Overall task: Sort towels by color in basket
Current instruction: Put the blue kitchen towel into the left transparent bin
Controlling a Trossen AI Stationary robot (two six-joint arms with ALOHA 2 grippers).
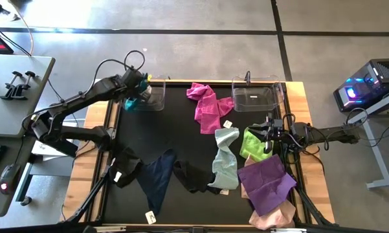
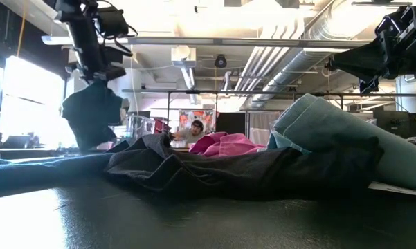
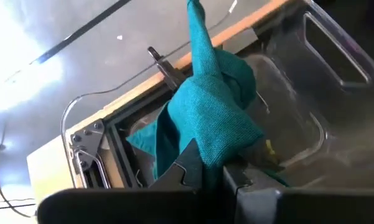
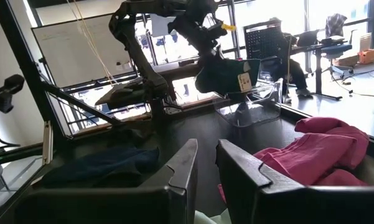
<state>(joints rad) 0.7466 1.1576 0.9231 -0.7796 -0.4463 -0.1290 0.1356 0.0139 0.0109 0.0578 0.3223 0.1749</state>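
Observation:
My left gripper (image 1: 136, 89) is shut on a teal towel (image 3: 211, 118) at the table's far left, beside the left clear basket (image 1: 154, 92). The towel hangs in the low view (image 2: 91, 114). My right gripper (image 1: 270, 133) hovers above the lime towel (image 1: 254, 144) near the right edge. It holds nothing, and its fingers (image 4: 187, 165) are close together. On the black mat lie magenta (image 1: 207, 107), mint (image 1: 225, 155), purple (image 1: 266, 183), pale pink (image 1: 272, 217), navy (image 1: 156, 178) and black (image 1: 193, 176) towels. My left gripper pinches a bunched part of the teal towel (image 3: 208, 158) between its two fingers, several layers together. The fingers point down from above. The towel hangs slack below them, clear of the table (image 2: 90, 131), with a tag showing (image 4: 243, 79).
A second clear basket (image 1: 257, 96) stands at the far right. Another dark cloth (image 1: 124, 169) lies by the left edge. A person (image 2: 194, 130) sits in the room beyond the table. The mat between the magenta and navy towels is bare.

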